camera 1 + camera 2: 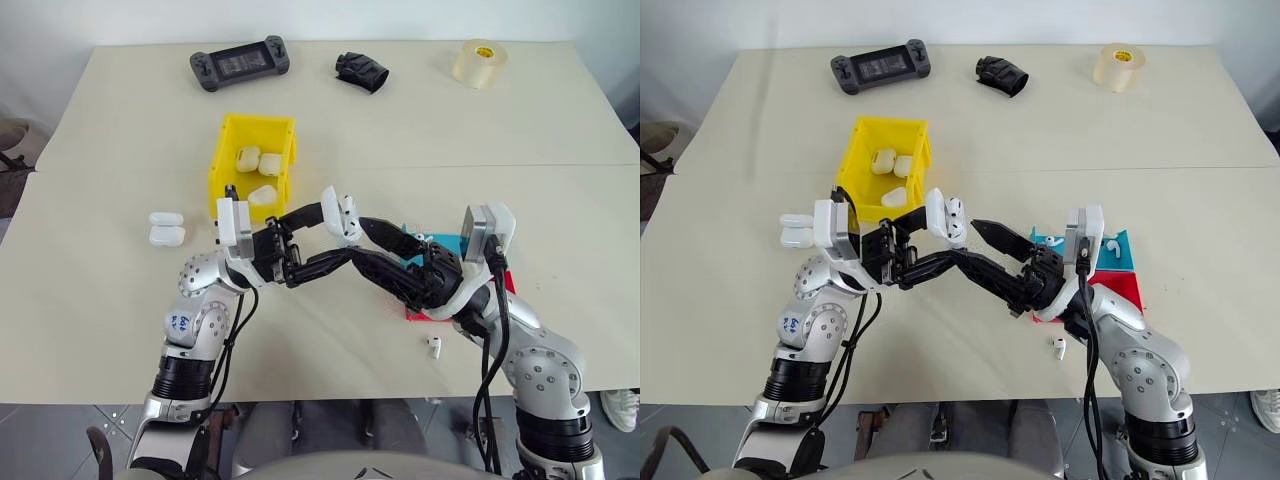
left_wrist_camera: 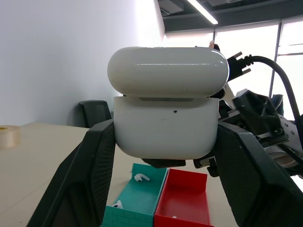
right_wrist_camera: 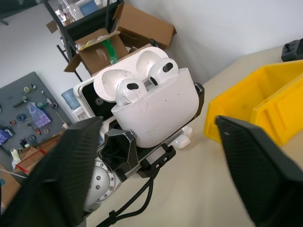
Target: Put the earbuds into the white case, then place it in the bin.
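- A wide, pale beige table [image 1: 560,110] fills the scene, with a plain white wall behind its far edge; the wrist views show a room with large windows, ceiling strip lights, open cardboard boxes on a shelf and a grey pegboard of tools.
- The landmark is the bright yellow, tall-walled, open-top plastic bin [image 1: 228,160], standing left of the table's middle.
- Inside the bin lie three small glossy white closed earbud cases [image 1: 255,160].
- Left of the bin, one more white case lies on the table, its lid open.
- Beyond the bin, at the far edge: a dark grey handheld game console [image 1: 240,64], a crumpled black glove [image 1: 362,71], and a roll of clear tape [image 1: 480,63] furthest right.
- Right of the bin and nearer the robot, a shallow teal tray [image 2: 142,198] sits against a shallow red tray [image 2: 184,196]; the teal tray holds two loose white buds [image 2: 139,178].
- One loose white earbud [image 1: 435,346] lies on the table just in front of the red tray.
- The left gripper [image 1: 335,222], just right of the bin's near corner, is clamped on the white case [image 3: 156,106], held above the table with its lid flipped open.
- Two glossy white earbuds [image 3: 163,70] sit in the case's sockets.
- The right gripper [image 3: 156,156] faces the case with its fingers spread wide, holding nothing.
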Controlling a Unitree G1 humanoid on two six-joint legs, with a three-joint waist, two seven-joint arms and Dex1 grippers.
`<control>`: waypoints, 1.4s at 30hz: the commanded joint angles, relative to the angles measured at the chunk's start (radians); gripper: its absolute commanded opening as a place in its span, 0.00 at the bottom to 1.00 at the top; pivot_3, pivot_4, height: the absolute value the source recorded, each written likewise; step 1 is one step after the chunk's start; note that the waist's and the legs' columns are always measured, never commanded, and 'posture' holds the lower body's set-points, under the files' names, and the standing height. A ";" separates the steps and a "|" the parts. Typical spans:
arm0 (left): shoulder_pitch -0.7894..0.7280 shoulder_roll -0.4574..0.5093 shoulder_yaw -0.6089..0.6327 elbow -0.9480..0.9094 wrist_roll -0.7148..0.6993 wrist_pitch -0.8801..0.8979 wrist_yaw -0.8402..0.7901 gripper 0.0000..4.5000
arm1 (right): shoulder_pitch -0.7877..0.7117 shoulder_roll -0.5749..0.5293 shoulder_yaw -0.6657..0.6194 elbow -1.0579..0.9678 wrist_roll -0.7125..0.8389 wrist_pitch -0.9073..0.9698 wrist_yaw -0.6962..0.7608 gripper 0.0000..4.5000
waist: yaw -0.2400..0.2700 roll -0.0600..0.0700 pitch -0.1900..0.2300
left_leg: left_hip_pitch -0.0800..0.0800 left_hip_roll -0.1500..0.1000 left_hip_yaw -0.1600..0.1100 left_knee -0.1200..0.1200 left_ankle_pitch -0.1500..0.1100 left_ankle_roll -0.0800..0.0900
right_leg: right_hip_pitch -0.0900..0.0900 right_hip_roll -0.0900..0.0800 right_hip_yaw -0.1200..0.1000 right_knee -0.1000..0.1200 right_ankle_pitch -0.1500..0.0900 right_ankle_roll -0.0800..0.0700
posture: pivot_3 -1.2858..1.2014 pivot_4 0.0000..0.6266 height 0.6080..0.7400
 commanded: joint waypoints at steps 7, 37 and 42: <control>-0.015 0.133 0.000 0.012 0.192 -0.122 0.018 0.61 | 0.098 -0.175 -0.162 -0.055 -0.009 -0.026 0.080 0.99 | 0.003 0.000 0.000 | 0.000 0.000 0.000 0.000 0.000 0.000 | 0.000 0.000 0.000 -0.001 0.000 0.000 | 0.52 0.24 1.00; -0.051 0.257 -0.090 -0.075 0.377 -0.046 0.097 0.61 | -0.108 -0.297 0.057 0.031 -0.369 -0.006 0.148 0.01 | 0.002 -0.001 0.001 | -0.001 0.000 -0.001 -0.001 0.000 0.000 | 0.000 -0.001 -0.002 -0.001 0.000 0.000 | 0.52 0.24 1.00; 0.005 0.233 -0.040 -0.124 0.282 -0.009 0.114 0.61 | -0.027 -0.314 -0.016 0.041 -0.355 -0.060 0.221 0.01 | 0.002 -0.002 0.001 | -0.001 0.001 0.000 -0.001 0.000 0.000 | 0.000 -0.001 -0.001 -0.001 0.000 0.000 | 0.52 0.24 1.00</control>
